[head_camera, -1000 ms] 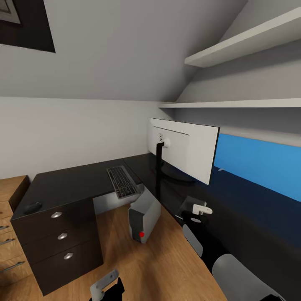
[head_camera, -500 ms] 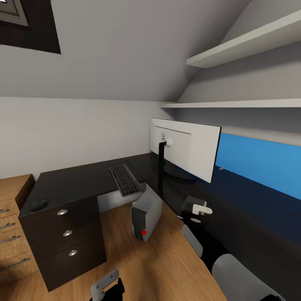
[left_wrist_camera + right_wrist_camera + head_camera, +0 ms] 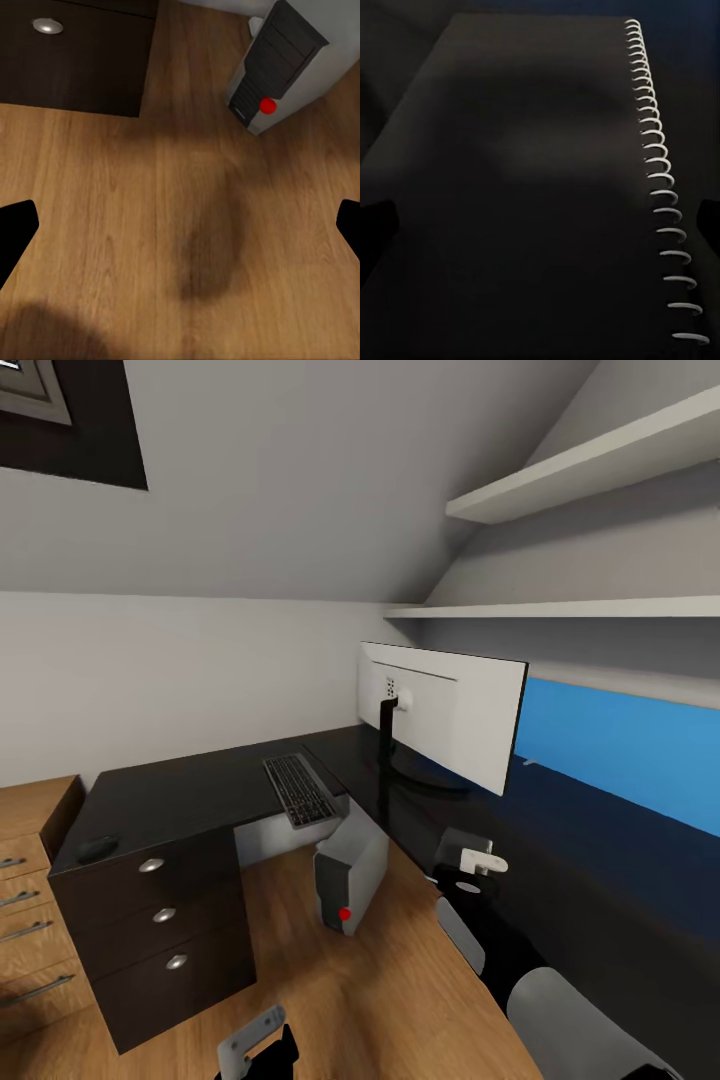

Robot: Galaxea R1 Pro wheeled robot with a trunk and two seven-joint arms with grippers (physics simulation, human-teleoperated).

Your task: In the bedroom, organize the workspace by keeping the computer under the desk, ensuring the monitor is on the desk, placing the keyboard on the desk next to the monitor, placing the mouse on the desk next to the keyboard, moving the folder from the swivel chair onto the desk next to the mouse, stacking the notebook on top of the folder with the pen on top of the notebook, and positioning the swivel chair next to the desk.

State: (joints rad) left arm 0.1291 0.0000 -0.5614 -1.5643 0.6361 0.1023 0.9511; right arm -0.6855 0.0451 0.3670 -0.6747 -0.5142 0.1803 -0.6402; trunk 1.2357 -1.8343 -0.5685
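Observation:
The black desk (image 3: 180,800) carries the monitor (image 3: 445,720), white back towards me, and the keyboard (image 3: 298,790) at its inner corner. A dark mouse (image 3: 97,849) lies on the top above the drawers. On the wood floor the computer (image 3: 350,875) stands beside the desk edge; its red button also shows on the computer (image 3: 279,64) in the left wrist view. My left gripper (image 3: 180,225) hangs open over bare floor and appears low as the left gripper (image 3: 255,1050). My right gripper (image 3: 540,221) is open just above a spiral-bound notebook (image 3: 525,187) in shadow; the right gripper (image 3: 468,863) hovers over the desk's right wing.
A drawer unit (image 3: 160,930) with round knobs stands under the desk's left end, with light-wood drawers (image 3: 25,900) beside it. A bright blue panel (image 3: 620,750) runs along the wall behind the desk. White shelves (image 3: 580,470) hang above. Wood floor (image 3: 340,1000) lies open between the desk wings.
The whole head view has slid slightly to the right over the second, so the camera turned a little. Both arms hold the same place in it.

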